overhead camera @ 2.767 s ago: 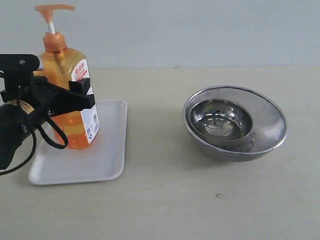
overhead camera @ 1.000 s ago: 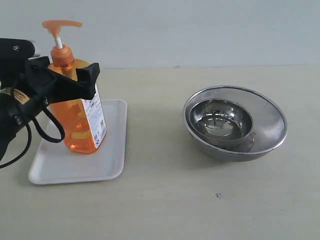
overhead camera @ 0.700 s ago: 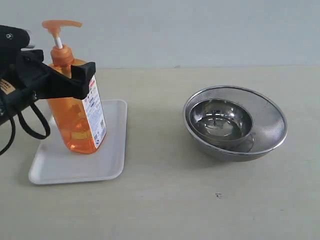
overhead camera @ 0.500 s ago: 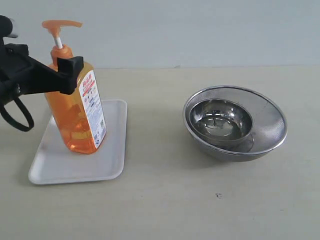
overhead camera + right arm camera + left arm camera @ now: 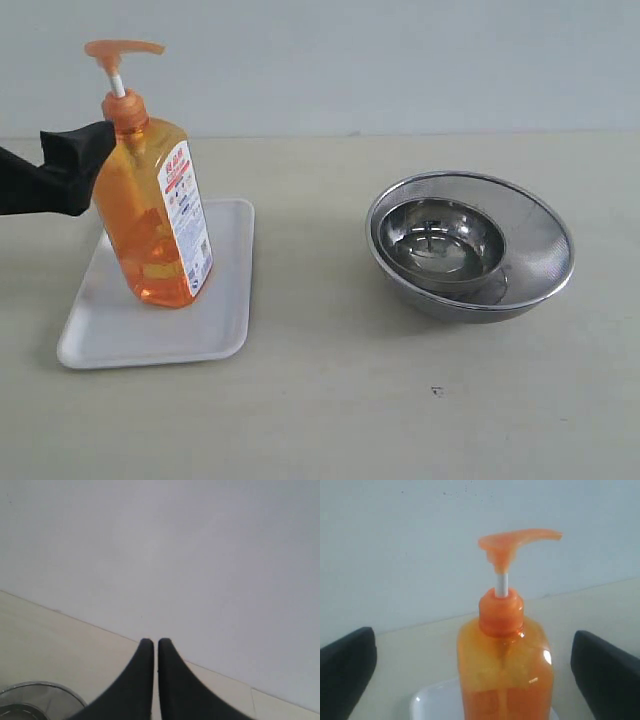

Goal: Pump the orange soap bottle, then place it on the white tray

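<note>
Liquid shows through the orange soap bottle point(image 5: 152, 220), which stands upright on the white tray point(image 5: 222, 322), towards the tray's far end, with its label facing right in the exterior view. Its orange pump head sits raised on the white stem, spout pointing right. The tray lies flat on the pale surface point(image 5: 340, 410), at the left of the exterior view.

The left pincer point(image 5: 475, 677) is spread wide, level with the bottle's shoulder. Its black fingers point(image 5: 606, 677) stand one to each side of the bottle, with clear gaps showing, so nothing is gripped. In the exterior view only one finger shows, just left of the bottle.

Well apart on the right rests a round steel mesh bowl point(image 5: 548, 240) with a smaller steel bowl point(image 5: 440, 240) nested inside it.

The right pincer point(image 5: 155, 645) has its fingertips pressed almost together, with nothing between them, high above the surface, well away from the mesh bowl.
</note>
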Action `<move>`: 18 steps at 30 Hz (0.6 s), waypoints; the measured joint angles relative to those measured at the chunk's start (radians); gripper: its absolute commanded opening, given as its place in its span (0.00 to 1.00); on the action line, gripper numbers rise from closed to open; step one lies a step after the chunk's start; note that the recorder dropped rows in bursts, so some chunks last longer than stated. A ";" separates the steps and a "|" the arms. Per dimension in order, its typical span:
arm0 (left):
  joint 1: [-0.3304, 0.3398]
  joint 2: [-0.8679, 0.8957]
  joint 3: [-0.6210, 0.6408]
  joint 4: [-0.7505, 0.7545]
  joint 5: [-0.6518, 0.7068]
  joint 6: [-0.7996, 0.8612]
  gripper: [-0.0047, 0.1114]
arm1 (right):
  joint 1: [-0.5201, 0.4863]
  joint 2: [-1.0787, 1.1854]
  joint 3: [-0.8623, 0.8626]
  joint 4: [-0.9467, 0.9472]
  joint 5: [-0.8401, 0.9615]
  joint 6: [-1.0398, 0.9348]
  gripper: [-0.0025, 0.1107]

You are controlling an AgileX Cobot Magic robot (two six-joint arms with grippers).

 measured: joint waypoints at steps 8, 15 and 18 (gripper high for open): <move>0.000 -0.127 0.008 -0.004 0.146 0.024 0.82 | 0.000 0.000 0.000 0.064 0.008 0.092 0.02; 0.000 -0.196 0.035 -0.007 0.181 0.044 0.55 | 0.000 0.000 0.000 0.176 0.022 0.061 0.02; 0.000 -0.201 0.043 -0.007 0.188 0.044 0.42 | 0.000 0.010 0.000 0.257 0.031 -0.013 0.02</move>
